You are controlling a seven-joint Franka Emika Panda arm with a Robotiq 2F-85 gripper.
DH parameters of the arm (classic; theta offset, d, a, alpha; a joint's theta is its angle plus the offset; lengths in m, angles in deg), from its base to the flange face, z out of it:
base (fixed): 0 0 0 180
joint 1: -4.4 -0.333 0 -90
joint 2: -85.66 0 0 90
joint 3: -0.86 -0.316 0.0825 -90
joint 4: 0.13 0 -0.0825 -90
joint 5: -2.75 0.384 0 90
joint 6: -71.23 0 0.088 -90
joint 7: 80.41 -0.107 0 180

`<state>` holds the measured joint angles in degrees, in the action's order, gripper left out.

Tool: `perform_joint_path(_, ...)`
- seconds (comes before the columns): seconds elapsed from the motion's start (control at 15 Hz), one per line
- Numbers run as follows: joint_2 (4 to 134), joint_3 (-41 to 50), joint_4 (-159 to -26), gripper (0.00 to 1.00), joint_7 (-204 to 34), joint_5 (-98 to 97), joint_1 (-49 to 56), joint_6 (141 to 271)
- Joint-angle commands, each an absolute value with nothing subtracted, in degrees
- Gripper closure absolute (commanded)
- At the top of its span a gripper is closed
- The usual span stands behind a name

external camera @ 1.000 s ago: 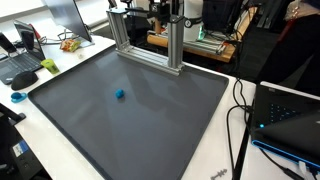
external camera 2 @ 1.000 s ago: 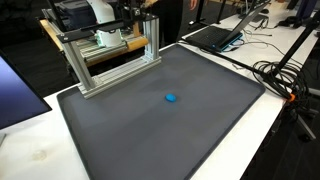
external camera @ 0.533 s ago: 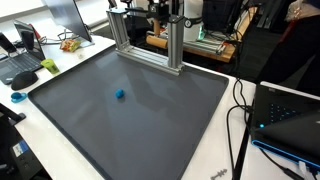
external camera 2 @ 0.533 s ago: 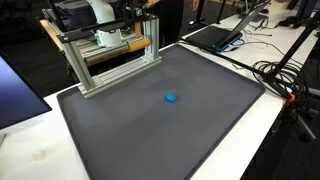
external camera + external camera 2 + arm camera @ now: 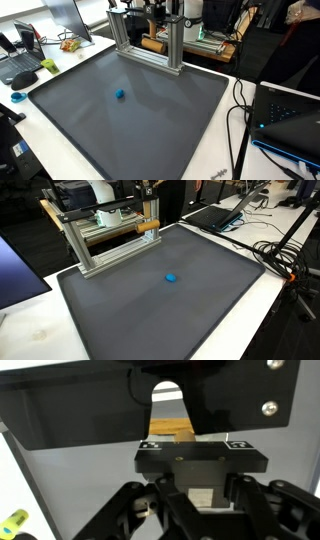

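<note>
We open on the white desk (image 5: 218,166), nearly all of it covered by a dark grey mat (image 5: 150,115) that shows in both exterior views. At the far edge of the mat stands an aluminium frame (image 5: 110,250), upright, its base rail resting right on the mat's border. Off to one side in an exterior view an open laptop (image 5: 215,218) sits on the desk among black cables.

Now the hand (image 5: 196,500): the wrist view gives us its dark linkages low in the picture, under a black panel with an arched cut-out. It stands about half open.

Through that cut-out we catch a wooden block (image 5: 170,432), straight ahead of the hand. In both exterior views the block (image 5: 150,44) shows by the frame's posts, up at the far edge.

Smallest of all, a little blue piece (image 5: 171,278) lies alone mid-mat, well apart from the frame.
</note>
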<state>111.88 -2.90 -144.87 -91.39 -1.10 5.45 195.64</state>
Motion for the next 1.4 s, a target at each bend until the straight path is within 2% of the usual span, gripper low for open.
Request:
perform_joint_path(0.0,107.0,-4.6,-137.9,0.78,-93.3,-3.5,6.0,194.4)
perform_joint_path(0.6,88.8,-3.3,-119.2,0.78,-93.8,-7.0,6.2,194.0)
perform_joint_path(1.0,78.5,-0.2,-111.3,0.78,-89.4,-6.0,5.7,194.3)
perform_joint_path(1.07,81.3,-0.2,-115.0,0.53,-90.9,-5.4,5.2,195.2)
perform_joint_path(1.33,78.1,0.4,-112.5,0.53,-89.8,-5.4,5.2,195.1)
